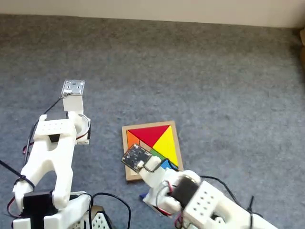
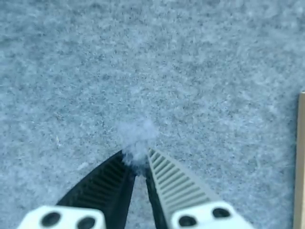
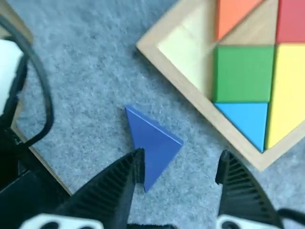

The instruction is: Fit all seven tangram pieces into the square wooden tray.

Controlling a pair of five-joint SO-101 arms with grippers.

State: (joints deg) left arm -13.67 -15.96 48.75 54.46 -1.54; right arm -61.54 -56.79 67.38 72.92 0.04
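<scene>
- The grey carpeted table (image 1: 214,71) leaves wide bare room on every side of the work, so either arm can swing freely.
- The square wooden tray (image 1: 148,125) lies flat near the middle, between the two arms, within reach of both.
- Inside it, the red triangle (image 1: 151,133), yellow triangle (image 1: 167,143), green square (image 3: 242,74), orange piece (image 3: 233,14) and light blue triangle (image 3: 248,121) sit edge to edge. A wood-toned gap beside the orange piece looks unfilled.
- The right gripper (image 3: 181,167) hangs just outside the tray's near corner, its fingers partly open and empty, probably lined up for a pick.
- The left gripper (image 2: 139,164) is closed on nothing, low over bare carpet, well clear of the tray.
- The dark blue triangle (image 3: 152,143) lies flat on the carpet just beside the tray rim, one corner against the right gripper's dark finger, with room for the other to close in.
</scene>
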